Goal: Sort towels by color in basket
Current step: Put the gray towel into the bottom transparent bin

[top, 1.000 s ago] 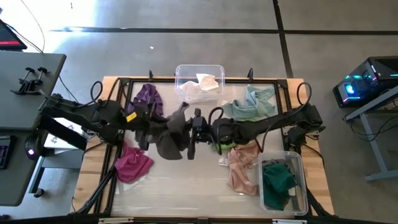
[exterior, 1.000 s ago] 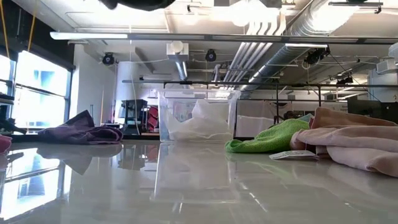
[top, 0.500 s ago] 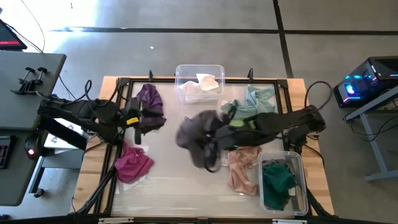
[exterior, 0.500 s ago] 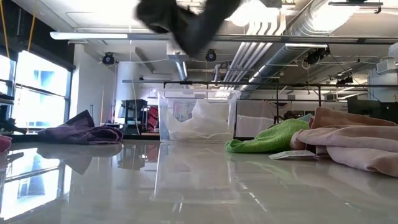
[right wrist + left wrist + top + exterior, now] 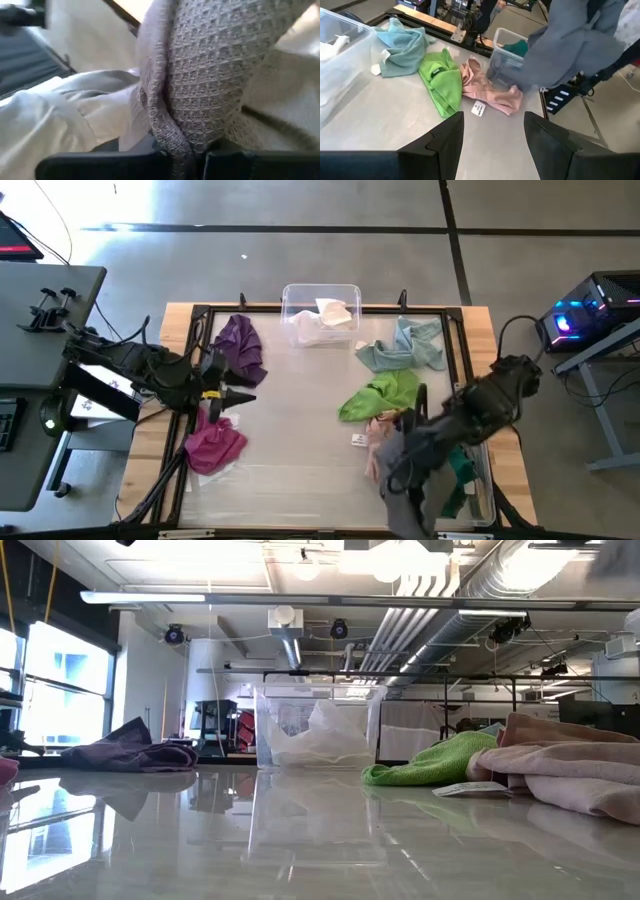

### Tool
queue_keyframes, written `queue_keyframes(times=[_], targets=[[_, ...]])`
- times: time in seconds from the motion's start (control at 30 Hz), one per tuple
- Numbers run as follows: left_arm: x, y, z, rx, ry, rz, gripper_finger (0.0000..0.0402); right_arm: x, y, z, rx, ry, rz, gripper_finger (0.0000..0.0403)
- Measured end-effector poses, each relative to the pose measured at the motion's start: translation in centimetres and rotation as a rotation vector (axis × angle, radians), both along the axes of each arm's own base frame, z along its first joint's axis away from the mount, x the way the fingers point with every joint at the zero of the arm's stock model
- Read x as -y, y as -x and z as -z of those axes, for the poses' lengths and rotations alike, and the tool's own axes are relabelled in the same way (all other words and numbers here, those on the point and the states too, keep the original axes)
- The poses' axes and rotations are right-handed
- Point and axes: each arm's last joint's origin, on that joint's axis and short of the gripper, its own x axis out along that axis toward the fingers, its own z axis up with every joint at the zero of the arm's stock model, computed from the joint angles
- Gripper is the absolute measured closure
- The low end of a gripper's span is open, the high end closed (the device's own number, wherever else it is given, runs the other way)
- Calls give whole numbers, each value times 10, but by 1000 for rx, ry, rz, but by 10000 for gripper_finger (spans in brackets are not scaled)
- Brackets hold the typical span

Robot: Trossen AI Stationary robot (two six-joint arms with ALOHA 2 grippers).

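We see the right end effector (image 5: pixel 185 150) has swung from the surface's (image 5: pixel 290 420) centre to 5 o'clock, clenched on the grey towel (image 5: pixel 408 478) dangling beside the clear bin (image 5: pixel 482 442). The left end effector (image 5: pixel 492 132), fingers spread and empty, has drawn back to 9 o'clock.

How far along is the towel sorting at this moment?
Partly done: white cloths sit in the clear bin at the far edge, a dark teal towel in the clear bin on the right. The right hand carries a grey waffle towel. Purple, magenta, lime, pale teal and pink towels remain loose.
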Motion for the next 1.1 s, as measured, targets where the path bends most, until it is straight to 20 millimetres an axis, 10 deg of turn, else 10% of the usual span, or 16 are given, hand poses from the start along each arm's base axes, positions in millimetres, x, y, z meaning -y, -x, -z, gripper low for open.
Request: queue_keyframes(times=[0.27,0.57,1.1], targets=[[3,-3,2,-15,-14,17,206,-52,42,13,-375,-155,72,383],[3,-4,3,-16,-41,22,206,-79,71,37,-286,47,176,383],[3,-4,1,4,-40,5,206,0,105,124,-456,360,281,378]])
